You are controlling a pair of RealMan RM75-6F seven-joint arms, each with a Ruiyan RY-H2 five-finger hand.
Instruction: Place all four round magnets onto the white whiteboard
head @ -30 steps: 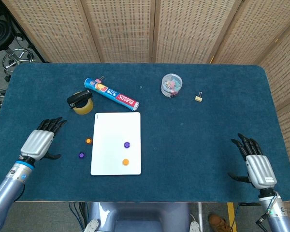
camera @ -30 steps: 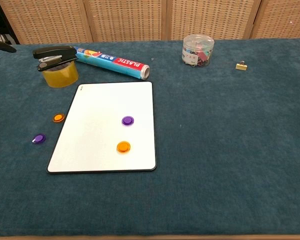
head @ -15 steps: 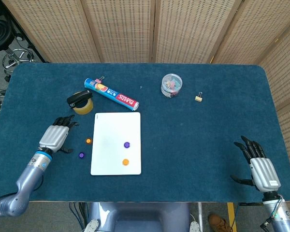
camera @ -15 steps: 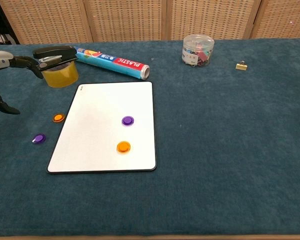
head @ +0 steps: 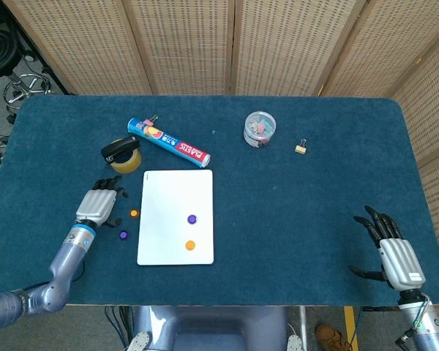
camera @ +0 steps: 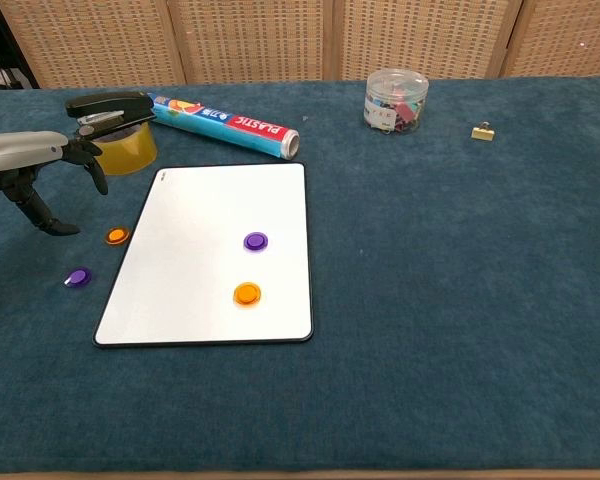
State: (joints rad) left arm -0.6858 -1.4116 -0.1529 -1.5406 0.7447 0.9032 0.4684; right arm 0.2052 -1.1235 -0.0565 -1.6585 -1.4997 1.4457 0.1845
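- Head view: my left hand [head: 97,205] hung over the blue table [head: 314,183], fingers spread and slightly curled, holding nothing.
- Just past my left fingertips [head: 114,186] sat the tape roll [head: 126,161] with a black stapler [head: 118,148] on it; beyond those lay the plastic-wrap tube [head: 168,142].
- An orange magnet off the board [head: 134,213] lay just beside my left fingers, toward the whiteboard [head: 177,216]; a purple magnet off the board [head: 123,235] lay near my thumb, toward my wrist.
- On the whiteboard, further from my left hand, sat a purple magnet on the board [head: 192,219] and an orange magnet on the board [head: 190,246].
- My right hand [head: 395,255] was at the table's near right corner, fingers wide, empty, well apart from everything.
- A clip jar [head: 259,128] and binder clip [head: 301,148] lay far ahead of my right fingers.
- Chest view: only my left hand [camera: 25,165] showed, fingers apart, thumb tip down near the orange magnet off the board [camera: 117,236]; I could not tell whether it touched the cloth.
- The purple magnet off the board [camera: 77,277] lay below that thumb, off the whiteboard [camera: 200,200].
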